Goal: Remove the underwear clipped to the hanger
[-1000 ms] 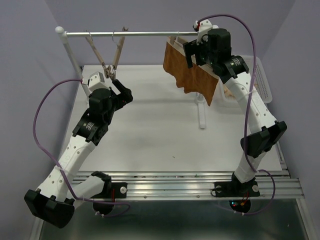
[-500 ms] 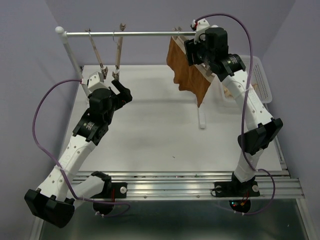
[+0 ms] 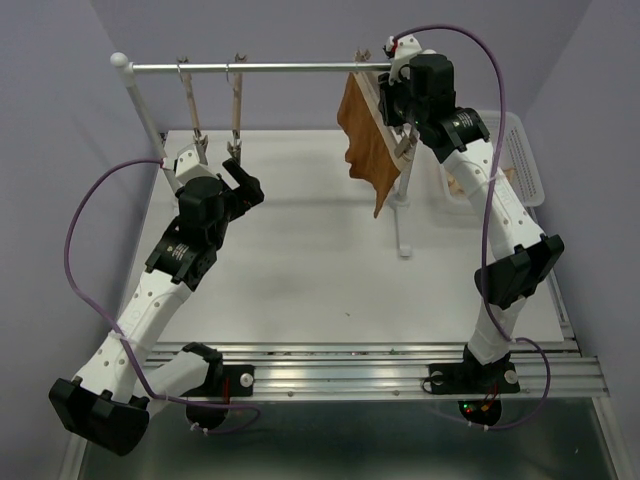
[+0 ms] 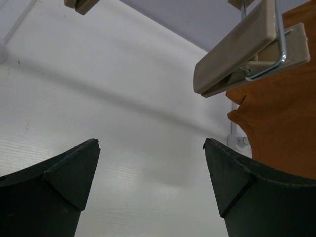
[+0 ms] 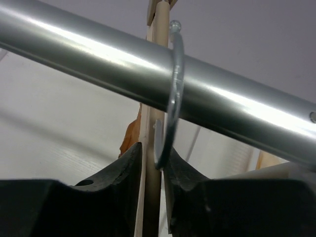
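Between the narrow-set fingers of the right gripper (image 5: 152, 150) sits the light wooden straight-bar hanger (image 5: 151, 207), pinched just under the silver metal rail (image 5: 98, 54). The rust-brown fabric underwear (image 3: 366, 140) hangs clipped beyond its left finger. The left gripper (image 4: 150, 143) spreads its fingers wide, holding nothing.

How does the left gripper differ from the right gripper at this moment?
The left gripper gapes wide and empty; the right gripper pinches the hanger. The left gripper sits low by an empty clip; the right gripper is up at the rail. Both have dark fingers.
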